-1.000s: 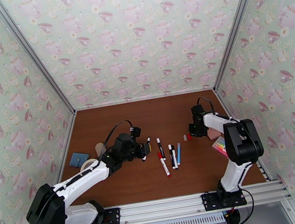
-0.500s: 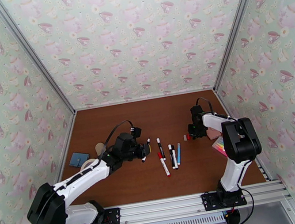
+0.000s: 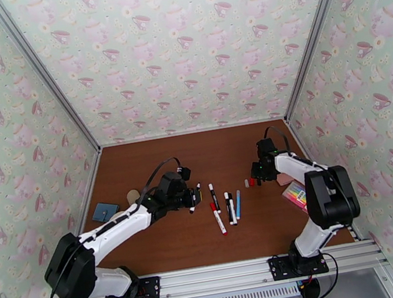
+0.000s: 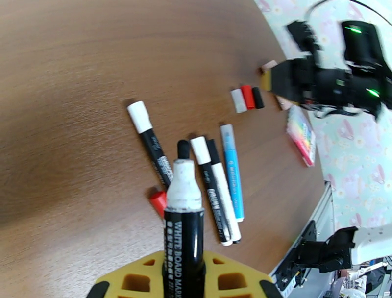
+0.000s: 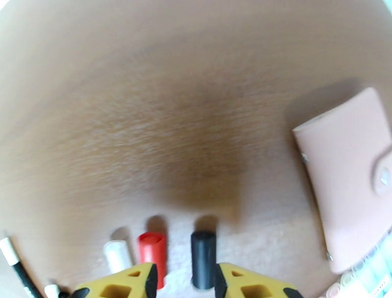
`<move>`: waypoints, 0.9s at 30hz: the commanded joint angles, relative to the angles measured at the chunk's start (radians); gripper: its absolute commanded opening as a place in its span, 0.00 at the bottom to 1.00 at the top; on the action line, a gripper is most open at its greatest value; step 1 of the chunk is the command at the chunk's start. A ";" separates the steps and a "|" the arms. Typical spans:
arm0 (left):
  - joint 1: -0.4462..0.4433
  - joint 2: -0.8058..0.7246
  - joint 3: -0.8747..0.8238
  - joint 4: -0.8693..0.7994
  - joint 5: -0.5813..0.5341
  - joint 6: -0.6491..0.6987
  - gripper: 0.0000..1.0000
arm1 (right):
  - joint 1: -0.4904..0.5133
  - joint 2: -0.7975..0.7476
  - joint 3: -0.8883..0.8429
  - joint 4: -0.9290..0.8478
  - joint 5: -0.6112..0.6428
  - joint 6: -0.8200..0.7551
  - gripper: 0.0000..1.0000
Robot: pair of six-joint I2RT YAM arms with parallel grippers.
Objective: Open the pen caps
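Note:
My left gripper (image 3: 193, 197) is shut on a black whiteboard pen (image 4: 184, 230) that stands upright between its yellow fingers (image 4: 132, 282), white tip up. Beyond it several pens (image 4: 215, 191) lie side by side on the brown table (image 3: 175, 239), among them a blue one (image 4: 232, 171) and a white-capped black one (image 4: 151, 142). White (image 5: 117, 255), red (image 5: 152, 250) and black (image 5: 203, 257) pen caps lie in a row. My right gripper (image 5: 186, 277) is open around the black cap, with a gap on the cap's left side.
A pink snap case (image 5: 353, 176) lies right of the caps, with a pack of coloured markers (image 3: 295, 193) nearer the front. At the left are a blue square pouch (image 3: 105, 210), a tape roll (image 3: 117, 218) and a beige lump (image 3: 133, 196). Patterned walls enclose the table.
The right gripper's jaws have spread apart around the black cap, and its elbow has swung right. The left arm has edged forward, still holding its pen.

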 commanded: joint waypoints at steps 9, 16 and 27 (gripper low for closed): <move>0.001 0.119 0.137 -0.166 -0.260 0.056 0.03 | 0.110 -0.329 -0.189 0.226 -0.233 0.097 0.61; 0.006 0.215 0.188 -0.193 -0.415 0.111 0.04 | 0.194 -0.467 -0.258 0.301 -0.371 0.149 0.89; 0.042 0.427 0.282 -0.190 -0.599 0.174 0.10 | 0.258 -0.561 -0.317 0.377 -0.437 0.241 1.00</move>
